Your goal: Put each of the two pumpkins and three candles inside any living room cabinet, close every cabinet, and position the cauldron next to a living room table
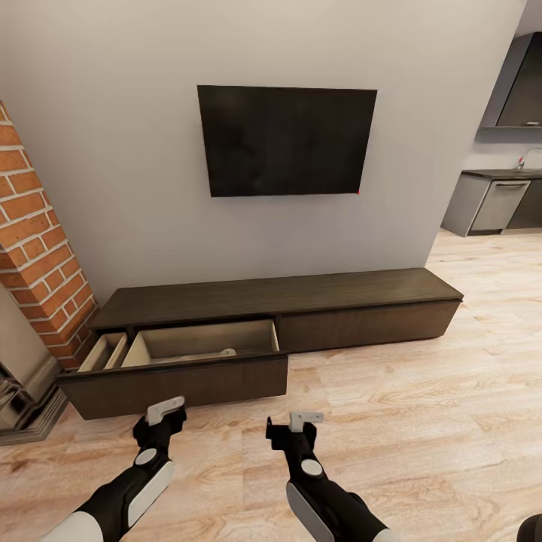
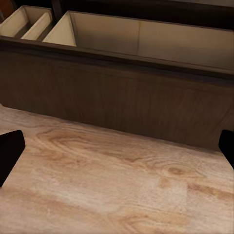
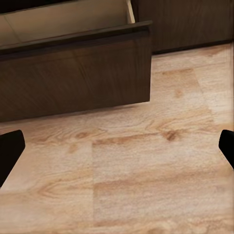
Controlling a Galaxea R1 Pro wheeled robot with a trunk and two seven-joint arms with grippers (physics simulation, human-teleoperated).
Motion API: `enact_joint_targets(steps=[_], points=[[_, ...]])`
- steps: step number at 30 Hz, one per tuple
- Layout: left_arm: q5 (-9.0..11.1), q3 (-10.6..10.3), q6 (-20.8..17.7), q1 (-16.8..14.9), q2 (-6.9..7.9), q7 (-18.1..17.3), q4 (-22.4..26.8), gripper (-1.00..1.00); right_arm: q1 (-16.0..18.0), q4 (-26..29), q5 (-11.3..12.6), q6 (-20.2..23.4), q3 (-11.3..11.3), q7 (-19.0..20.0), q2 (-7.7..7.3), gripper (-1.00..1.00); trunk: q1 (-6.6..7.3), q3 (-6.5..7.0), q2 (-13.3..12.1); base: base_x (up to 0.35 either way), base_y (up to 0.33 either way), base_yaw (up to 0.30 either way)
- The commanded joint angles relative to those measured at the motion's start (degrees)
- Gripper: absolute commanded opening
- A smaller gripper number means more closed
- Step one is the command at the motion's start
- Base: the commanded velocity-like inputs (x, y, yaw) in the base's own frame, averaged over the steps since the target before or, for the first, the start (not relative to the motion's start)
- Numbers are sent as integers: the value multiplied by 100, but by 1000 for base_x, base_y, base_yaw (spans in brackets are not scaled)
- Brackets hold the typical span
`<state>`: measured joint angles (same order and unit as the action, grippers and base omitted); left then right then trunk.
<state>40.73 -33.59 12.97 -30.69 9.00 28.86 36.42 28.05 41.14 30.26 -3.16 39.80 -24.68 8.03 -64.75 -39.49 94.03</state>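
Observation:
The long, low, dark brown cabinet [image 1: 278,297] stands against the grey wall. Its left drawer [image 1: 181,384] is pulled out wide, showing pale wood insides. A small pale shape [image 1: 226,352] lies near the drawer's front wall; I cannot tell what it is. My left gripper [image 1: 165,410] hangs open just before the drawer front [image 2: 122,102], empty. My right gripper [image 1: 301,419] is open and empty too, over the floor near the drawer's right corner [image 3: 141,58]. Dark fingertips [image 2: 9,153] [image 3: 9,151] sit far apart in both wrist views. Pumpkins, candles, cauldron and table are out of view.
A black TV [image 1: 286,139] hangs on the wall above the cabinet. A red brick fireplace [image 1: 38,248] with a grey stone base rises at the left. Grey kitchen units [image 1: 497,203] stand far right. Light wood floor [image 1: 421,421] stretches to the right.

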Motion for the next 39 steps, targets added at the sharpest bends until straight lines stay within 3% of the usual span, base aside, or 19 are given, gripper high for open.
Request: enact_joint_targets(steps=[1,9,16,22,25,33,39], points=[[58,-49,56,-7,8,31,-23,100,8,-20,43,-66,35,-37,-3,100,0,-5,3,0,0,0],[-423,-36,284,-7,6,22,-506,100,8,-113,-194,-381,54,-43,-3,100,-153,-131,284,0,0,0],[-531,-41,500,-6,6,3,-647,100,8,-117,-257,-409,50,-45,-3,100,-307,-257,564,0,0,0],[-853,-35,581,-6,-4,-14,-927,100,8,-86,-786,-413,50,-80,27,100,-439,-364,805,0,0,0],[-1063,-28,606,-5,-9,-86,-1021,100,8,-62,-894,-416,52,-91,44,100,-505,-418,925,0,0,0],[-1171,-23,611,-7,-15,-377,-1063,100,8,-34,-1018,-416,61,-98,104,100,-680,-562,1246,0,0,0],[-1179,-25,610,0,-20,-418,-1059,100,8,-21,-1424,-423,59,-104,143,100,-812,-669,1487,0,0,0]])
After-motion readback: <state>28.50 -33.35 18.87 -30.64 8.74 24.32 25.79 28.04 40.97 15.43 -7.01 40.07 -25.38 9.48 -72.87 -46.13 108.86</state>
